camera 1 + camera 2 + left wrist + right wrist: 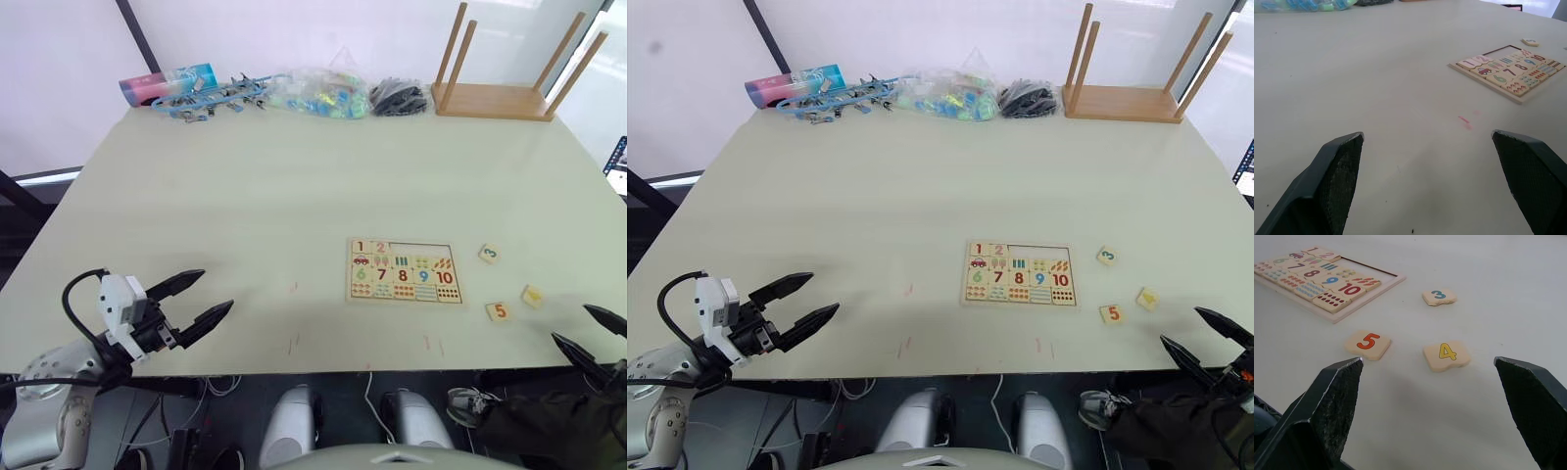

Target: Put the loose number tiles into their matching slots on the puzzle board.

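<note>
The puzzle board (404, 271) lies flat near the table's front, right of centre, with an empty strip of slots (421, 248) along its top row. Three loose number tiles lie on the table to its right: a teal 3 (488, 253), an orange 5 (498, 311) and a yellow 4 (532, 296). In the right wrist view the 5 (1367, 343) and the 4 (1446, 355) lie just ahead of the fingers. My right gripper (590, 335) hangs open at the front right edge, empty. At the front left my left gripper (196, 299) is open and empty, far from the board.
An upturned wooden stool (509, 73) stands at the back right. Along the back edge lie a pink and blue tube (167, 83), blue clips (220, 96), a clear bag of coloured pieces (318, 96) and a black bundle (399, 96).
</note>
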`<state>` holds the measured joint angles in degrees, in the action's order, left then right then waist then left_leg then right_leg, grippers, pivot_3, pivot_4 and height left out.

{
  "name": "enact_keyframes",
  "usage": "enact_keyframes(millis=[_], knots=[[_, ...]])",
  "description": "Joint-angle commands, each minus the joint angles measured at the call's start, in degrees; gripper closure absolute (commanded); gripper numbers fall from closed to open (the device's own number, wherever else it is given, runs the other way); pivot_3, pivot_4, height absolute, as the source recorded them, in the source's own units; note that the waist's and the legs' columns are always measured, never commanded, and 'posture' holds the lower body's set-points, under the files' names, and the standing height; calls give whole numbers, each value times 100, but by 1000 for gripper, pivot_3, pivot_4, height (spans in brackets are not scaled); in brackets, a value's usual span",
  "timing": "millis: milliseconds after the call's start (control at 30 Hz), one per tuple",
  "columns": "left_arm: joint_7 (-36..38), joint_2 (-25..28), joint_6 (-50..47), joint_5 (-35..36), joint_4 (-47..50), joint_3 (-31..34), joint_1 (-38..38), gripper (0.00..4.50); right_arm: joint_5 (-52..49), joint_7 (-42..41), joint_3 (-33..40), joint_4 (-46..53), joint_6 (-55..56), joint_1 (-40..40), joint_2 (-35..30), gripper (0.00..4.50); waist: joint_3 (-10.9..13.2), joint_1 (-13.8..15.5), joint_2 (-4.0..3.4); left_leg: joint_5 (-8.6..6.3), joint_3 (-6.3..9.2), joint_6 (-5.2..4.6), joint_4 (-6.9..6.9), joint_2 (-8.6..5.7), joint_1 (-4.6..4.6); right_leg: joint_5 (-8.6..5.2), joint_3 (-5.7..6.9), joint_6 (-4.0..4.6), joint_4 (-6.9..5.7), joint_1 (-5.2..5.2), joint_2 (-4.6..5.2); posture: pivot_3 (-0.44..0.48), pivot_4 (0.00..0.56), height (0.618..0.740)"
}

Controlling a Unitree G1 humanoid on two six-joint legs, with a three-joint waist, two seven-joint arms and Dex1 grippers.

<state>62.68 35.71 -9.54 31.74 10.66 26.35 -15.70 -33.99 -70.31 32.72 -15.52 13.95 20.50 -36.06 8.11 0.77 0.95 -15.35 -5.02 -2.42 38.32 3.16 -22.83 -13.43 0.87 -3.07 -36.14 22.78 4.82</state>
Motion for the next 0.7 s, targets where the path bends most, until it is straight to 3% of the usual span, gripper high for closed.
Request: enact_keyframes(millis=[33,700], knots=[[47,75,100,83,40,-15,64,61,-49,25,124,168,-6,-2,-74,0,0,1,0,0,0,0,0,0,0,0,0,0,1,0,9,0,150,738],[274,215,125,103,19,-162,286,61,-148,44,17,660,-333,-100,-66,0,1,-2,-2,-2,0,-4,-9,0,-6,0,6,0,19,-1,6,0,150,738]])
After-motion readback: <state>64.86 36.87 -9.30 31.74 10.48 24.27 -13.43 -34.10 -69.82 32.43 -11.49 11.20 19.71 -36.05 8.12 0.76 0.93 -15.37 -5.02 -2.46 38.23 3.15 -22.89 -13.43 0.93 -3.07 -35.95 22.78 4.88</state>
